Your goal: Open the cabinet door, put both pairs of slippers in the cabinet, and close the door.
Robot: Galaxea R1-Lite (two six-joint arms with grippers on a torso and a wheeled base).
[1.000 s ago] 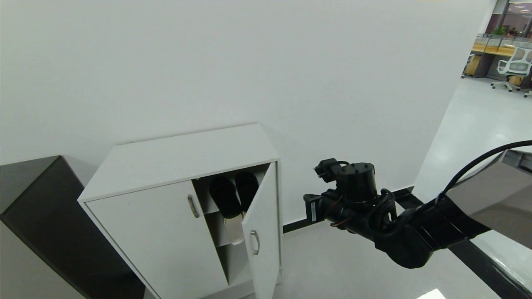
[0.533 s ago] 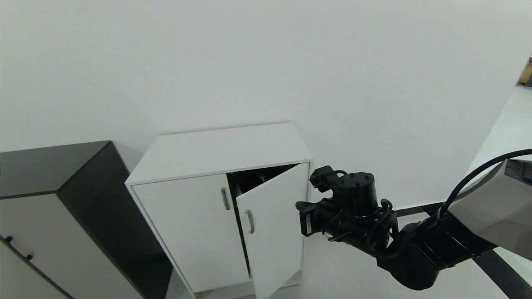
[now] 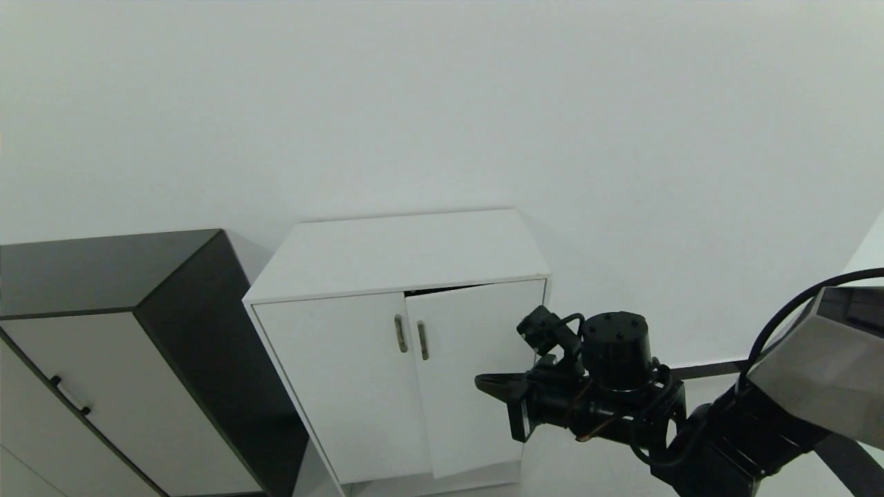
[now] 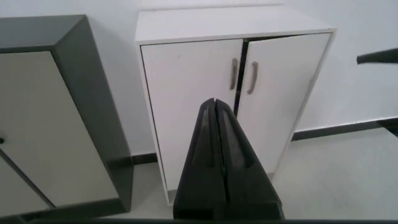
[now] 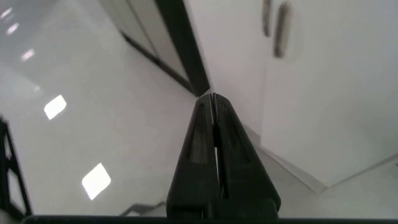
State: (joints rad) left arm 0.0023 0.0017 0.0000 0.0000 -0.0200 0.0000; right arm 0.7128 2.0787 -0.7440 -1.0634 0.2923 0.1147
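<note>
On the white wooden cabinet (image 3: 400,248), the right-hand door (image 3: 459,345) stands a crack ajar, just ahead of our right pincer (image 3: 492,384), whose jaws are pressed together and empty, apparently for pushing. Our left pincer (image 4: 214,109), likewise closed and empty, hangs well back.

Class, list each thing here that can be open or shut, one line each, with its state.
Left cabinet door, shut.
Right cabinet door, ajar, with a narrow dark gap along its top.
Dark cabinet front, shut.
Left pincer, shut, holding nothing.
Right pincer, shut, holding nothing.
</note>
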